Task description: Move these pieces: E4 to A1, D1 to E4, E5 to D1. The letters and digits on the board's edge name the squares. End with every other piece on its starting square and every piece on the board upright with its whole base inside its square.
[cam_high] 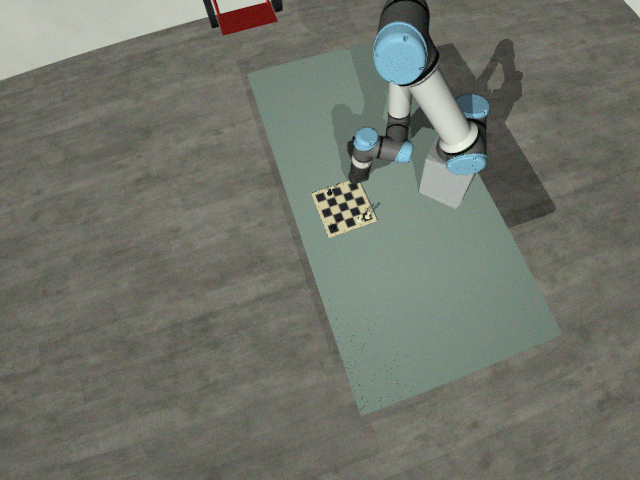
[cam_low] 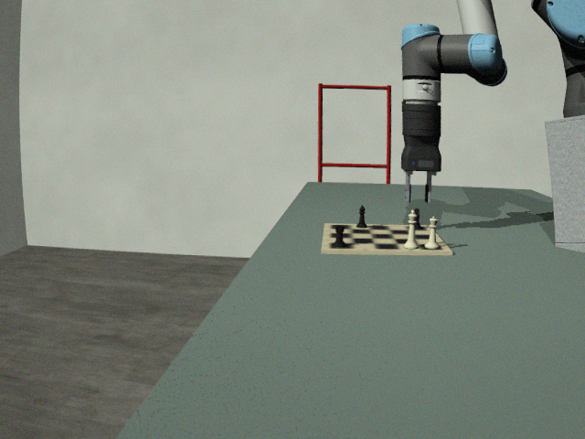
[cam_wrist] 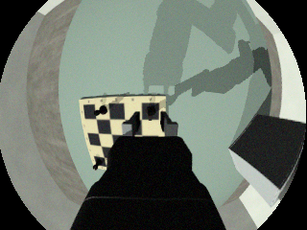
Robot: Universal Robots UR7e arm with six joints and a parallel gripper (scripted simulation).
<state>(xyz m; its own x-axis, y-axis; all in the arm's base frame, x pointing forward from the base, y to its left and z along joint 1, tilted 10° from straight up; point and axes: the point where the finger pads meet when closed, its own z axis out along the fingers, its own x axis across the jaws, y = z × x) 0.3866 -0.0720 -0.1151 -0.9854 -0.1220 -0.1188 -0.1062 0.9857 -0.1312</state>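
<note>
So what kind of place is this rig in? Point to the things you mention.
Looks like a robot test cell or lab, at a guess: an arm on a grey block [cam_high: 445,184] [cam_low: 567,188], a green table [cam_high: 439,289] [cam_low: 354,330] with a small chessboard [cam_high: 329,235] [cam_low: 387,252] [cam_wrist: 87,100], and plain pale walls [cam_low: 164,118].

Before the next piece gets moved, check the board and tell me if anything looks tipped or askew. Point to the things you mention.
Nothing stands out: the chess pieces on the board [cam_high: 352,227] [cam_low: 387,251] [cam_wrist: 133,106] look upright. The open end effector [cam_low: 418,200] [cam_wrist: 150,117] is above a dark piece [cam_low: 417,219] [cam_wrist: 152,111].
</note>
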